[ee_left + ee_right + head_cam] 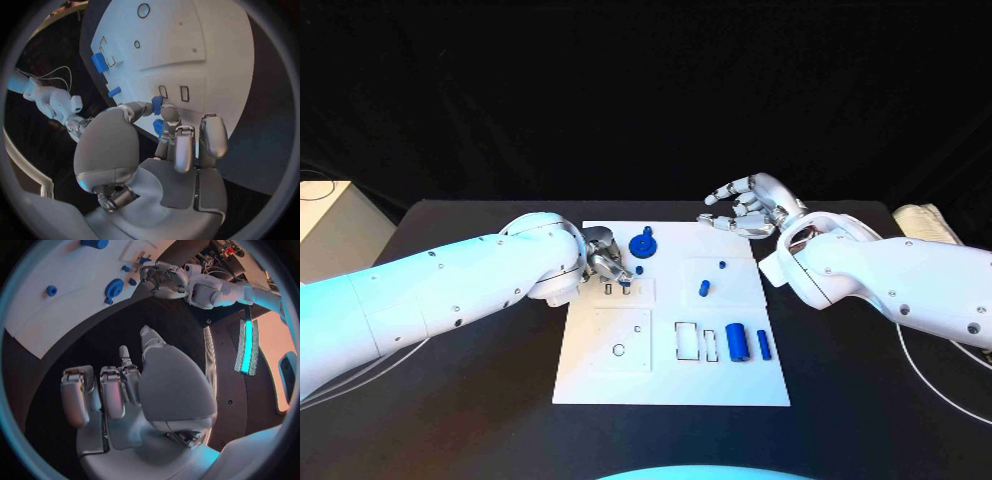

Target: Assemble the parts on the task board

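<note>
Fingers (164, 114) of the left hand (606, 262) pinch a small blue part (157, 104) at the left of the task board (610, 380), by its little slots. At the board's far edge lies a blue disc (642, 244), at its near right a cylinder (736, 343) and bar (764, 344). Off the far-right corner, the right hand (750, 207) hovers, fingers loosely curled, holding nothing.

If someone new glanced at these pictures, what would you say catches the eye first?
Probably the white task board in the middle of the black table, with small blue parts on it. Next, the silver left hand over the board's left side, pinching a small blue piece near two slots. The silver right hand hovers off the board's far right corner, holding nothing.
</note>
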You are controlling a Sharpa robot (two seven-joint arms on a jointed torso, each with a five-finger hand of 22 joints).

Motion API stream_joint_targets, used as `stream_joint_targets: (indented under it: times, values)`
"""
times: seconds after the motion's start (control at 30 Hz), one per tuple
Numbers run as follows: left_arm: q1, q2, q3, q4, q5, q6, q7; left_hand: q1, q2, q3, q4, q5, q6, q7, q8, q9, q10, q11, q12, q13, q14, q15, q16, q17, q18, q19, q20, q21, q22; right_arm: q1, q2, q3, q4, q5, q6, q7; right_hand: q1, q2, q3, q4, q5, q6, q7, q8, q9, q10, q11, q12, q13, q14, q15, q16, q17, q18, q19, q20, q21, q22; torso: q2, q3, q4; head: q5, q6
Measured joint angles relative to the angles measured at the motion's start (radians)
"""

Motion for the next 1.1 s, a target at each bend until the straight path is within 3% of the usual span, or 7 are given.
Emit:
stream_joint_targets:
  times: [0.3, 0.47, 1.1]
  values:
    - [-0.006, 0.002, -0.005, 0.000, -0.013, 0.001, -0.002, -0.002, -0.002, 0.000, 0.000, 0.000, 0.000, 0.000, 0.000, 0.005, 0.000, 0.000, 0.000, 0.001, 0.000, 0.000, 0.000, 0.000, 0.000, 0.003, -0.003, 0.003, 0.002, 0.000, 0.000, 0.000, -0.001, -0.001, 0.001, -0.001, 0.000, 0.000, 0.000, 0.000, 0.000, 0.000, 0.000, 0.000, 0.000, 0.000, 0.000, 0.000, 0.000, 0.000, 0.000, 0.000, 0.000, 0.000, 0.000, 0.000, 0.000, 0.000, 0.001, -0.0004, -0.0005, 0.000, -0.002]
    - [-0.006, 0.001, -0.005, 0.001, -0.015, 0.005, -0.002, -0.002, -0.002, 0.000, 0.000, 0.000, 0.003, -0.003, -0.003, 0.005, 0.001, 0.001, 0.000, 0.001, 0.000, 0.000, 0.000, 0.000, 0.000, 0.003, -0.003, 0.003, 0.002, 0.000, 0.000, 0.000, -0.002, -0.001, 0.003, -0.002, -0.004, 0.004, 0.000, 0.000, 0.019, -0.004, -0.004, 0.006, 0.000, 0.000, 0.000, 0.000, 0.000, 0.000, 0.000, 0.000, 0.000, 0.000, 0.000, 0.000, 0.000, 0.000, 0.001, -0.0004, -0.0005, -0.004, -0.003]
    - [-0.005, -0.001, -0.005, 0.003, -0.009, 0.050, -0.003, 0.001, 0.000, 0.000, 0.000, 0.004, 0.003, -0.003, -0.007, 0.005, 0.001, 0.002, 0.000, -0.001, 0.000, 0.000, 0.000, 0.000, 0.000, 0.003, -0.003, 0.003, 0.005, 0.000, 0.002, 0.000, -0.006, -0.004, 0.013, -0.007, -0.004, 0.004, 0.000, 0.000, 0.025, -0.004, -0.004, 0.008, 0.000, 0.000, 0.000, 0.000, 0.000, 0.000, 0.000, 0.000, 0.000, 0.000, 0.000, 0.000, 0.000, 0.001, 0.001, -0.0012, 0.0000, -0.005, -0.003]
